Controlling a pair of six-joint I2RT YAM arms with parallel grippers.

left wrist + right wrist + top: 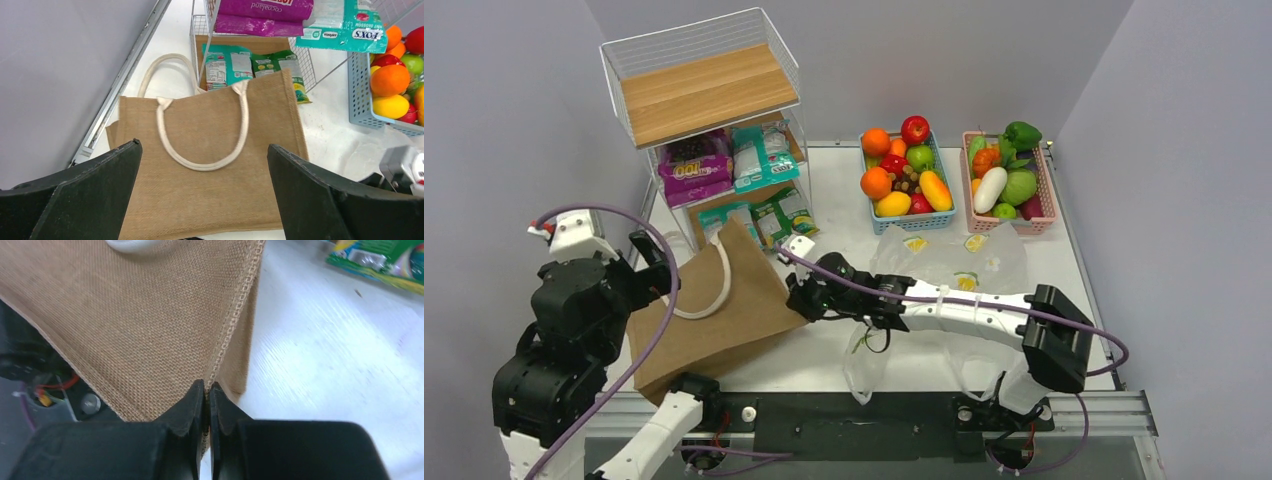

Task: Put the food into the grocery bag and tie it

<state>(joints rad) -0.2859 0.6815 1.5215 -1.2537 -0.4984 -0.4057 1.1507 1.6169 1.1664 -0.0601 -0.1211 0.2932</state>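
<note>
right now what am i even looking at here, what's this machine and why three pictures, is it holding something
It is a robot with two arms bolted at the near edge of a white table. One picture looks down from above; the other two come from small cameras on each wrist.

On the table lie a brown burlap bag, a crinkly clear plastic bag printed with lemon slices, a wire rack of snack packets, a blue basket of toy fruit and a pink basket of toy vegetables.

The right gripper is shut on the burlap bag's side seam. The left gripper hangs open above that bag, holding nothing.
</note>
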